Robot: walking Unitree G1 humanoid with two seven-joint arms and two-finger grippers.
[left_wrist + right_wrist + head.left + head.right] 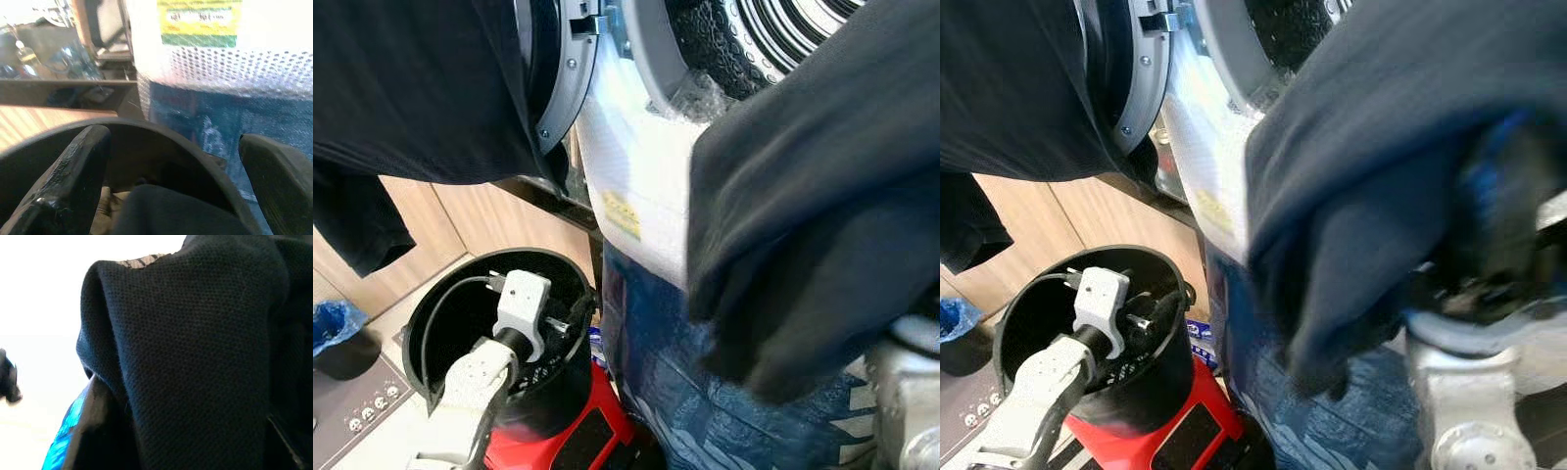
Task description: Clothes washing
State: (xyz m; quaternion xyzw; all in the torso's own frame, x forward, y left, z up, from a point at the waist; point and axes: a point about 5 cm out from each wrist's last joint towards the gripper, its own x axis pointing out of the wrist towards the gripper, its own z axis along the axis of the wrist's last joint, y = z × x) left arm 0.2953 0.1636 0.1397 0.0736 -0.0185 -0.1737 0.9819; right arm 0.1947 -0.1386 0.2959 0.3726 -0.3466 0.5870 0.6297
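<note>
Evidently the right gripper (1489, 264) clenches a dark garment (813, 225), lifted toward the washer drum (754, 39) for loading; the left gripper (171, 191) hangs spread over the black basket (450, 304).

Dark garment (813, 225) hangs bunched before the washing machine (646, 186) — door (563, 78) open.

the dark navy knitted garment (1381, 186) drapes over the right gripper (1489, 264), hiding its fingers, so their stance cannot be told. the round grey-rimmed washing machine opening (744, 49) is cut off by the top edge. the black cylindrical laundry bin (460, 304) hides its own bottom; the left gripper (176, 171) shows blurred fingertips (68, 181) cut by the lower edge.
</note>
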